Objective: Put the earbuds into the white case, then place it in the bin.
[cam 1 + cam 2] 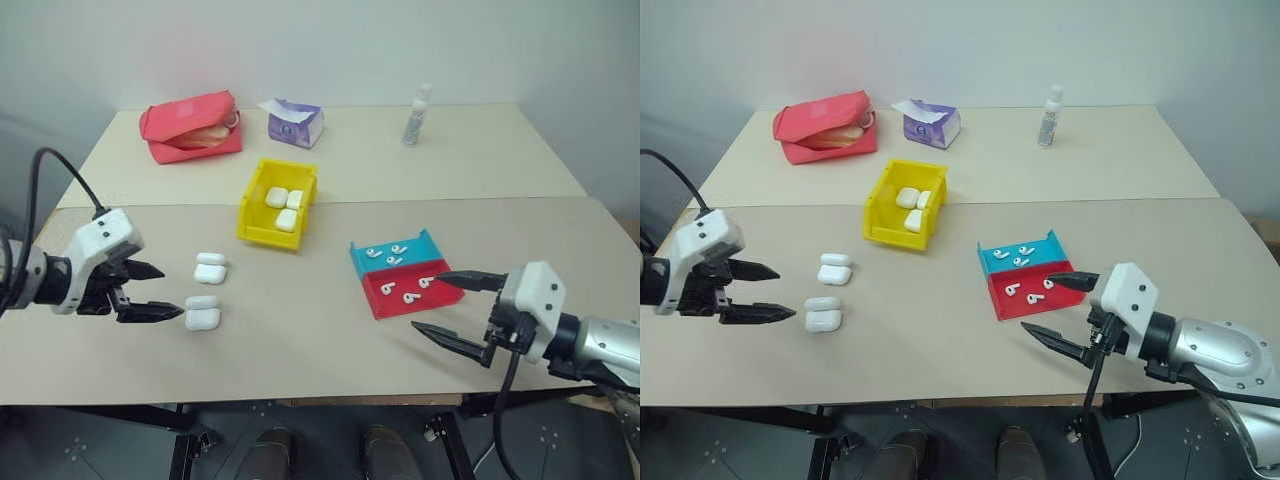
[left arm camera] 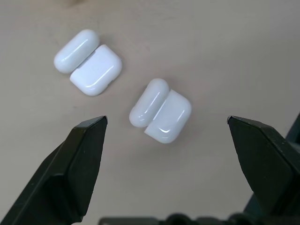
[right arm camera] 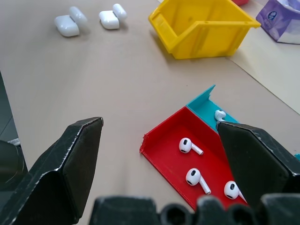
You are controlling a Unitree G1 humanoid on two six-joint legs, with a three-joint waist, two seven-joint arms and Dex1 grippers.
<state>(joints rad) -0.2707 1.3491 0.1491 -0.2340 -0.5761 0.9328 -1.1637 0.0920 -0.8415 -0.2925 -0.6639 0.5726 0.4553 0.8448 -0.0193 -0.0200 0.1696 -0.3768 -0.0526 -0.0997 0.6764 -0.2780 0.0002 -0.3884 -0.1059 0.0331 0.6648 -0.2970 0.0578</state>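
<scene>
Toward the surface's left edge, the left gripper (image 1: pixel 150 291), spread wide, faces the nearer white case (image 1: pixel 202 312) just beside it.

Red pouch (image 1: pixel 191 126) (unzipped), tissue pack (image 1: pixel 294 123), small bottle (image 1: pixel 417 115) along table's (image 1: pixel 300 340) far edge.

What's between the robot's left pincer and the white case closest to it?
Nothing: only bare table lies between the open left pincer and the nearest white case, seen in the left wrist view.
</scene>
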